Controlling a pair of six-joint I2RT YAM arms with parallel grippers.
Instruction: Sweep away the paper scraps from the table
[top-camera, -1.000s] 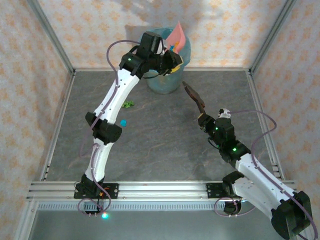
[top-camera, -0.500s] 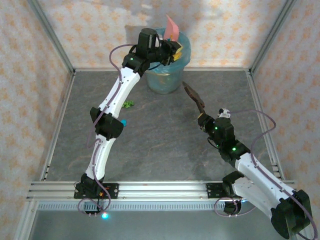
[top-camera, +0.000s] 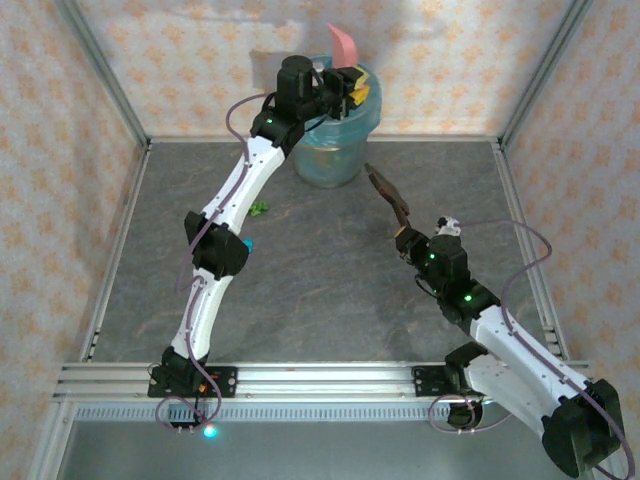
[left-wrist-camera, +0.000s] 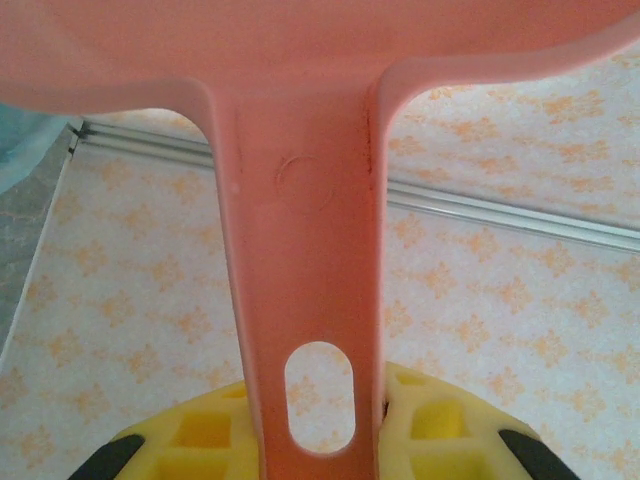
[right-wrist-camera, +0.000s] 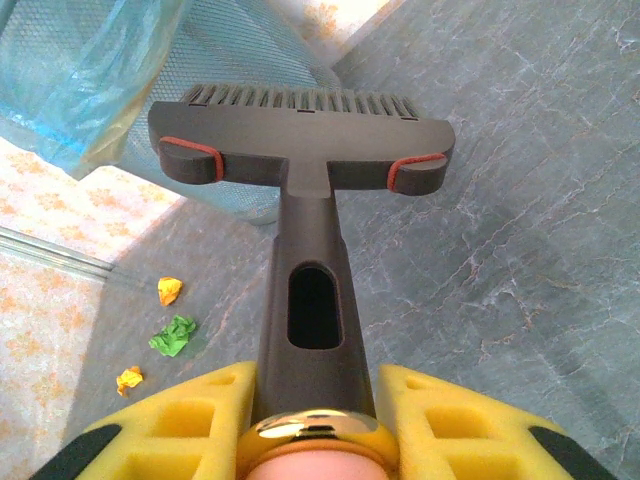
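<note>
pink dustpan (left-wrist-camera: 300, 200), handle pinched in the left tool (left-wrist-camera: 320, 435), tips over the bin (top-camera: 330, 165); i'd tilt it steeper so nothing clings. right tool (right-wrist-camera: 315, 420) pinches the brush (right-wrist-camera: 300, 150); paper scraps (right-wrist-camera: 175, 336) lie on the tabletop (top-camera: 330, 300) near the bin.

The table (top-camera: 330, 290) bears paper scraps (top-camera: 258, 209) and a bin (top-camera: 330, 168).

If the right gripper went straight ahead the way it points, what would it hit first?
Probably the blue-lined bin: the brush held in the right gripper aims at its wall and would touch first, though depth is unclear.
</note>
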